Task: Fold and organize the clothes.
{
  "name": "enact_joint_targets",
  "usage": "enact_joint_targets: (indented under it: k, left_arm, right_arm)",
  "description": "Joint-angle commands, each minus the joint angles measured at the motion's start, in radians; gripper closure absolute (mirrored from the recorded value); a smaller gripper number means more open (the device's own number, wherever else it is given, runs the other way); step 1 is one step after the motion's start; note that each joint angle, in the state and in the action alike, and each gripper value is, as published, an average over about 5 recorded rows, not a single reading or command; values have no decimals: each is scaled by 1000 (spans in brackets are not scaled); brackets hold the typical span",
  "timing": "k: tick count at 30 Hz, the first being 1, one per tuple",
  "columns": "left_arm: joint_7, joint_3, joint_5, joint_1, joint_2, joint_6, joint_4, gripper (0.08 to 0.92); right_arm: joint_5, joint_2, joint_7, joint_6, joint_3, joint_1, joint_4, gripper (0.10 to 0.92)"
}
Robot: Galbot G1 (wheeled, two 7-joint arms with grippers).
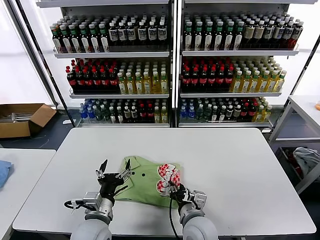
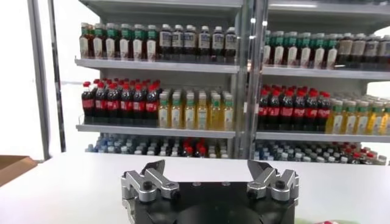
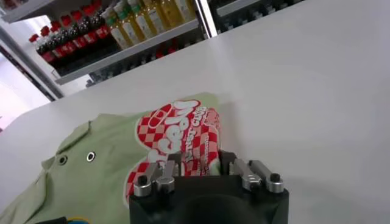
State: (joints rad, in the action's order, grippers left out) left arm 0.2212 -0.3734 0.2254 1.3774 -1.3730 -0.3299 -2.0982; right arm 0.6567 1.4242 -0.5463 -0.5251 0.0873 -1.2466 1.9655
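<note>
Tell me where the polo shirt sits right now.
In the head view the polo shirt lies around the middle of the white table, between the left gripper and the right gripper.

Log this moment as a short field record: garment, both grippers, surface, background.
garment: green polo, folded, red-and-white patch facing up, buttons visible
left gripper: open, raised over the polo's left edge, holding nothing
right gripper: at the polo's patch edge; grip cannot be judged
surface: white table, polo around its middle
background: shelves of bottled drinks; cardboard box on the floor to the left
</note>
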Motion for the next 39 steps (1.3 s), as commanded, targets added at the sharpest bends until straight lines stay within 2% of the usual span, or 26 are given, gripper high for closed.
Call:
enact_joint_targets:
  k: [1,5,10,17,23,26,30,34,39]
  left_arm:
    - [10,-12,-3,9,-2,-6,-7,177]
    - [12,-13,-5,19,-6,-6,-19,177]
    - [12,-12,-6,26,-8,-6,-32,177]
    - [13,2,-13,27,-21,-6,-34,177]
    - [14,15,-20,27,-33,-7,-33,177]
    - [14,19,-24,30,-38,-7,-31,177]
    - [14,20,-27,36,-41,-7,-29,177]
    - [13,19,-29,43,-41,-9,-31,177]
    - [13,20,-29,48,-44,-10,-35,177]
  right_arm:
    - [-58,-3,18,11,-8,6,-3,651]
    - [-79,-41,36,13,17,1,26,772]
    - [-69,-172,63,-30,88,4,83,905]
    - [-60,-324,83,-53,223,11,28,918]
    - [-205,-360,131,-53,287,14,-51,916]
    - [-386,-345,171,-38,298,-2,-27,878]
    - [-573,-295,193,5,286,-27,72,766]
    - [-605,-225,202,60,215,-30,141,653]
    - [-562,-141,201,116,109,28,65,506]
